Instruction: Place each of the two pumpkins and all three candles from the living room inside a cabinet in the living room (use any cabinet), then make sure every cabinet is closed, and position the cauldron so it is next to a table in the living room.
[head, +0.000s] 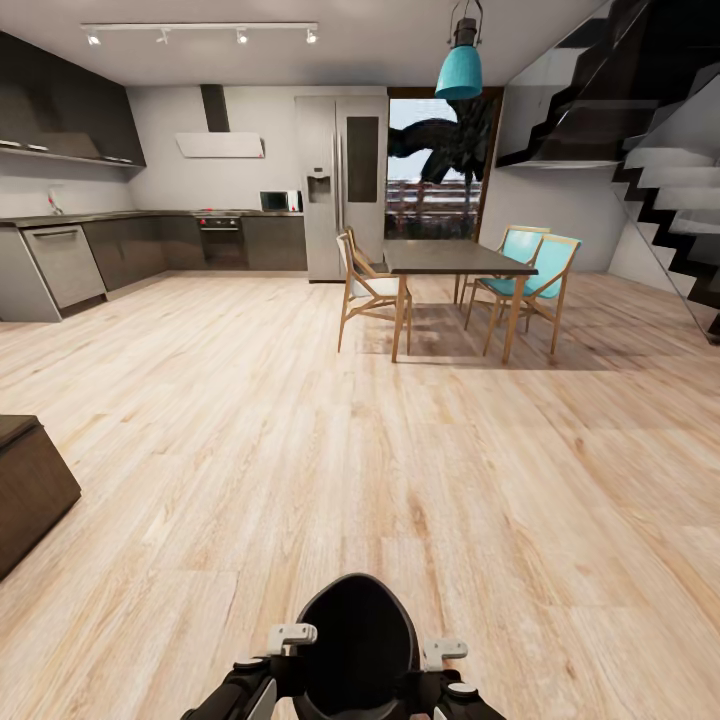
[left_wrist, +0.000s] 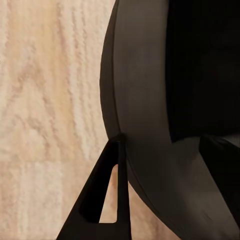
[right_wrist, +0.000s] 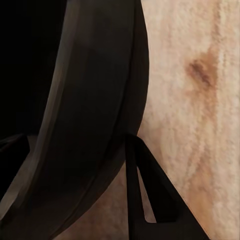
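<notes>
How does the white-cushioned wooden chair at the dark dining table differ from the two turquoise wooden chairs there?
The white-cushioned wooden chair stands alone on the kitchen side of the dark dining table; the two turquoise wooden chairs stand together on the staircase side. Its seat is white, while theirs, and their backs, are turquoise. All three share light wooden frames and slanted legs, and stand upright on the plank floor.

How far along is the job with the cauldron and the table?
In hand: the black cauldron is held between both arms, with the left fingers and right fingers against its wall. Left: setting it beside the table ahead. Whether the pumpkins and candles are stowed cannot be told here.
</notes>
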